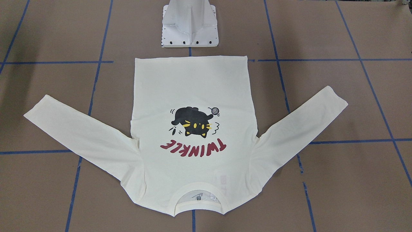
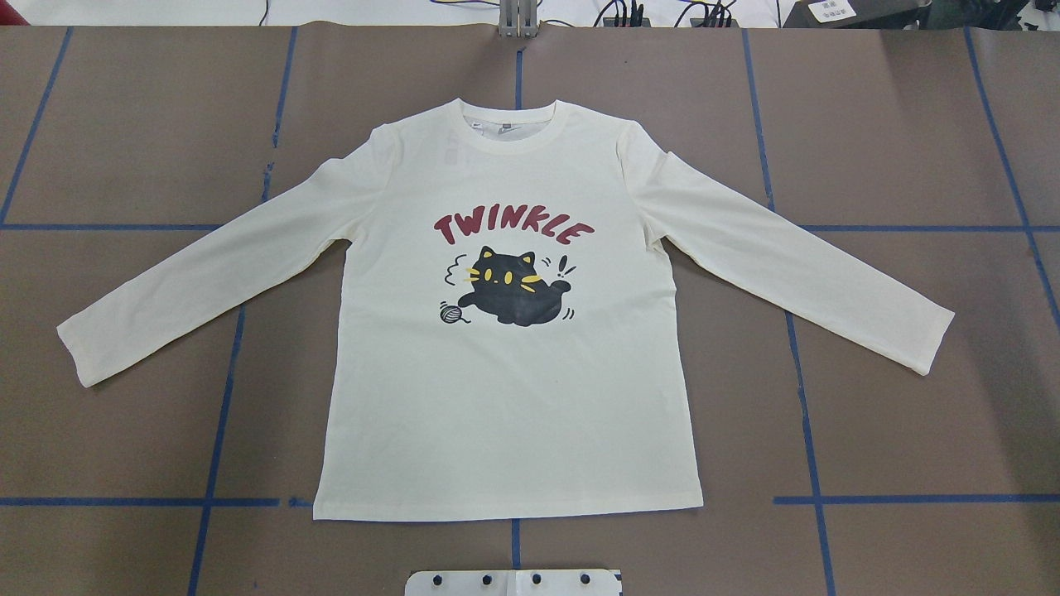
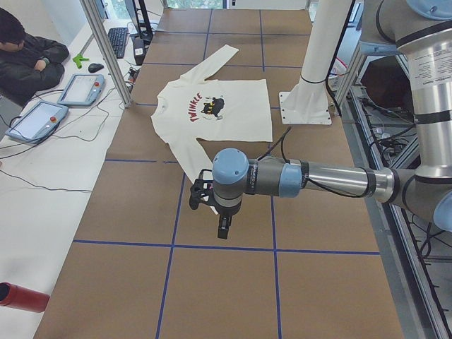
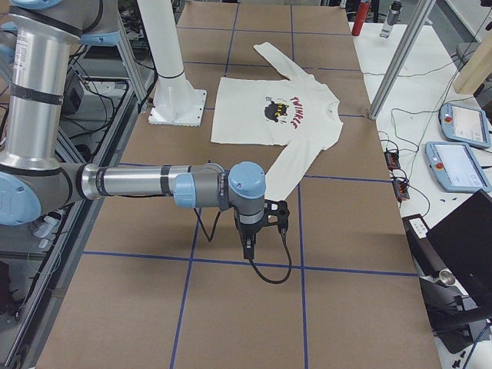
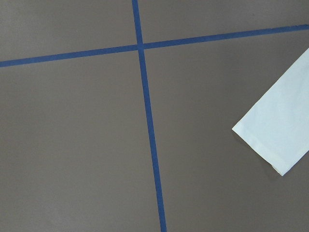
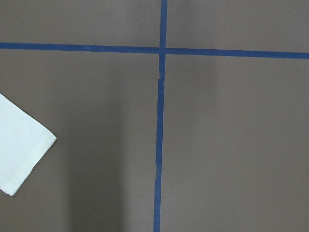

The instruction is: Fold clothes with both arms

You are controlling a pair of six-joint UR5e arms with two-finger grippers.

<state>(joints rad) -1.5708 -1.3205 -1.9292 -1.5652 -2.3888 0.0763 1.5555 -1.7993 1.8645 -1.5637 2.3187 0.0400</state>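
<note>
left arm (image 3: 311,180) is nearest in the exterior left view, stretched level over the desk's (image 2: 911,414) left end. left gripper (image 3: 222,233) hangs off the wrist, pointing down above bare brown surface, just past the sleeve end. it shows only in this side view, so cannot tell how far open it is.

right arm (image 4: 146,183) mirrors this over the desk's right end. right gripper (image 4: 250,247) points down near the other sleeve end; cannot tell its opening either.

t-shirt (image 2: 505,397) lies flat, print up, in the middle of the desk. hem is toward the robot-side edge, just beside the white pedestal base (image 1: 190,29). collar (image 2: 513,141) is toward the operators' edge. black cat print (image 2: 509,290) sits under the red lettering (image 2: 513,228).

left sleeve (image 2: 207,281) and right sleeve (image 2: 795,265) spread out flat, angled toward the desk's two ends. left cuff (image 5: 277,130) and right cuff (image 6: 21,150) show at the edges of the wrist views, flat on the desk.

blue tape lines (image 2: 219,430) grid the desk. person (image 3: 28,60) sits beyond the operators' edge.
</note>
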